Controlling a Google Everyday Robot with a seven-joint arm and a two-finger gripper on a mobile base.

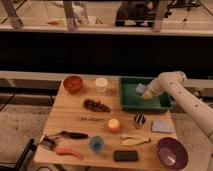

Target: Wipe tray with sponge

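Camera view: one scene, wooden counter (70,119) seen from the front, with the robot arm (176,85) reaching in from the right.
Tray: green tray (131,101) is set at the back right of the counter, flat, walls up.
Sponge: pale blue-grey sponge (140,89) is seen inside the tray, near its back wall, slightly left of centre.
Gripper: gripper (148,94) is lowered into the tray, touching or just beside the sponge on its right.
Gripper state: cannot be told from this view; whether the sponge is held is not shown.
Done: sponge has been brought into the tray, gripper is placed at it; judged as the wiping stage.
Left: most of the tray floor, left and front, looks uncovered by any stroke; the sweep across it is judged as remaining.
Dirt: no spill or mark can be made out on the tray, so cleaning progress cannot be read.
Progress: judged as early to middle.
Nearby: metal cup (139,120) and grey-blue pad (161,126) are set just in front of the tray, outside it.
Far items: purple bowl (172,152) and black block (125,156) are set well apart, at the front.
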